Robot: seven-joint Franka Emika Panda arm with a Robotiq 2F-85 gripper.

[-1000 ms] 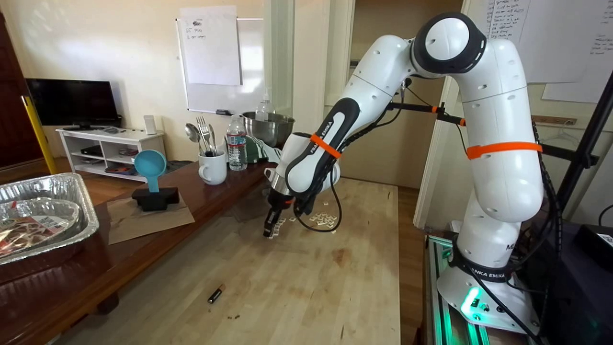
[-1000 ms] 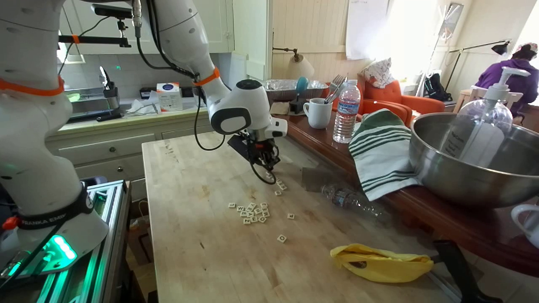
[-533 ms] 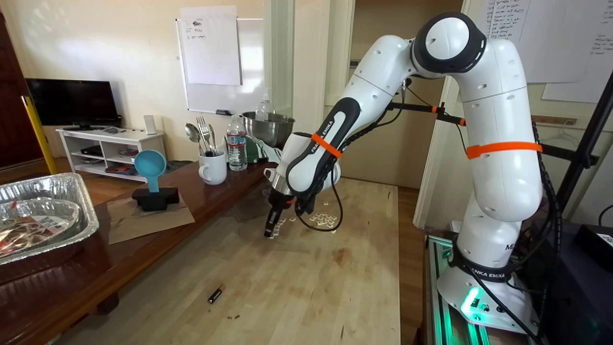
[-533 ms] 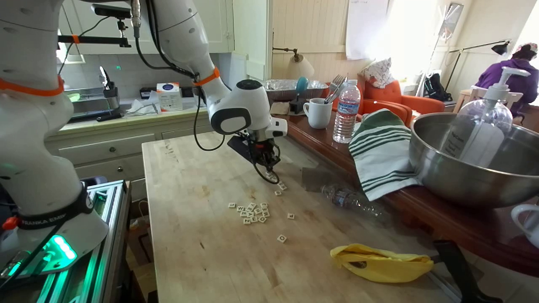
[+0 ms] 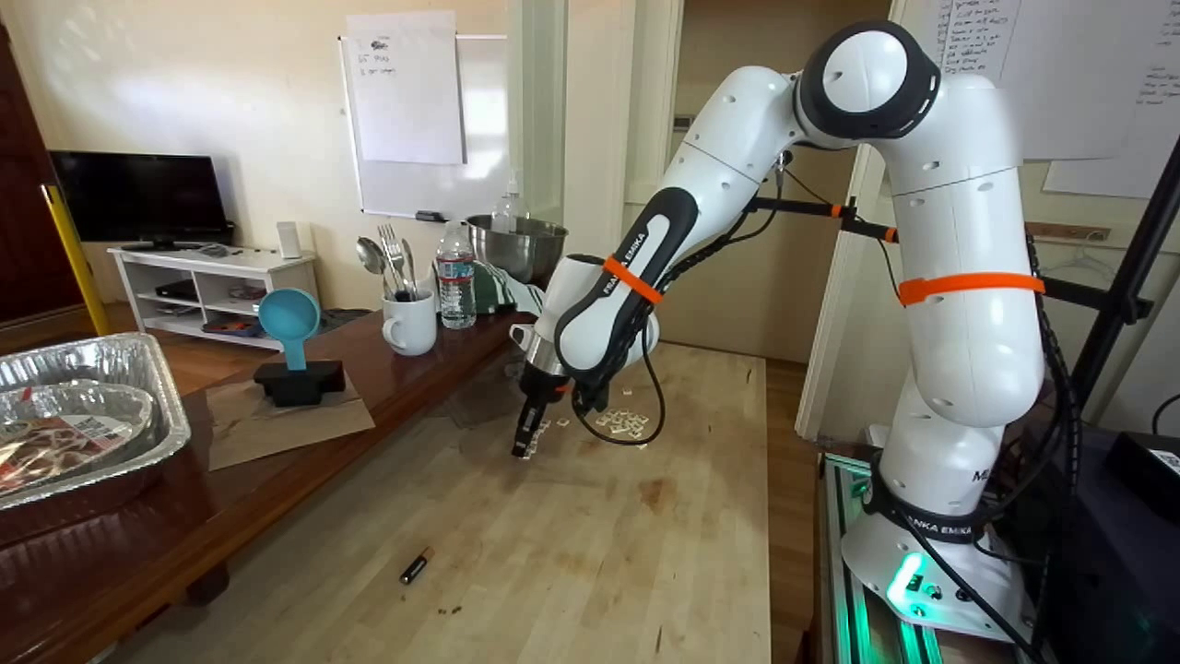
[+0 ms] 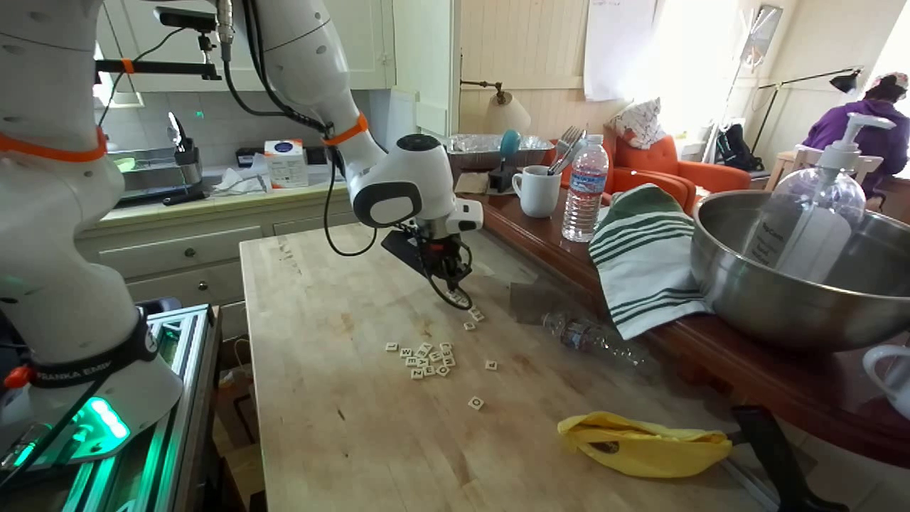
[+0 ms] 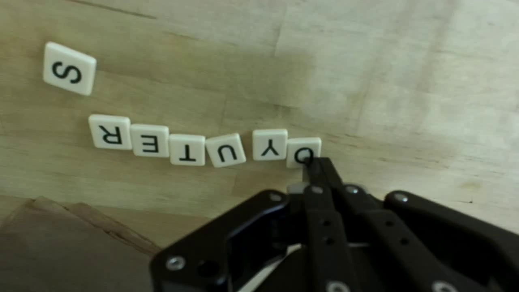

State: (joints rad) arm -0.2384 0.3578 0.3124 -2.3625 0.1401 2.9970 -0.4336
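Cream square tiles (image 7: 187, 150), smooth with slightly rounded corners, lie flat on the light, grained wooden counter (image 6: 341, 427), six of them in an uneven row. The gripper (image 7: 318, 162) is closed; in the wrist view its tips overlap one corner of the O tile (image 7: 302, 143) at the row's end, and contact cannot be confirmed. Containers: white mug (image 6: 538, 195) with metal cutlery (image 6: 565, 149); round steel bowl (image 6: 768, 302) with a clear pump bottle (image 6: 803, 220).
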